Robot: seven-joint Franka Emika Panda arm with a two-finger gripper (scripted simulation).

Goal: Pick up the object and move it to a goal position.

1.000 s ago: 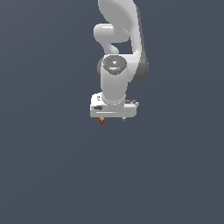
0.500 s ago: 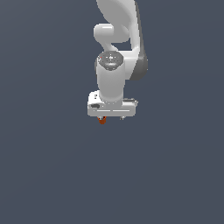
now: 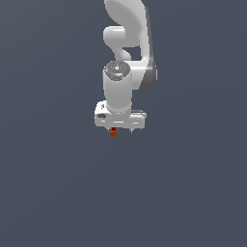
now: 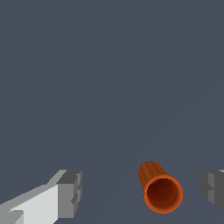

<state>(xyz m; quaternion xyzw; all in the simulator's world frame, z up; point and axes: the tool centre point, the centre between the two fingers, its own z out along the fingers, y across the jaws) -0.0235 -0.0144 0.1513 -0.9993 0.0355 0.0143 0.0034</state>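
— One arm only, seen first from the exterior view: gripper [image 3: 120, 129] pointing straight down, white hand broad across the frame. Any sign of the object?

— Just a speck of it. Orange-red object [image 3: 113, 132] peeking out directly beneath the hand, toward the exterior view's left of its centre. Too small there to judge contact with either finger.

— And from the wrist view?

— Much clearer. Object [image 4: 160, 190] standing upright on the plain grey ground, open mouth turned toward the camera, narrower end pointing away. Sitting between the two fingers [image 4: 69, 192], but off-centre: much nearer the one at the frame's edge than the white-and-grey one.

— Gripped, then?

— No. Jaws spread wide, grey ground visible on both sides of the object, neither pad touching.

— Why hang like that?

— Probably to straddle the object before closing: fingers flanking its tapered sides. Grasp not yet made, lift and carry to the goal yet to come. Goal itself not marked in either view.
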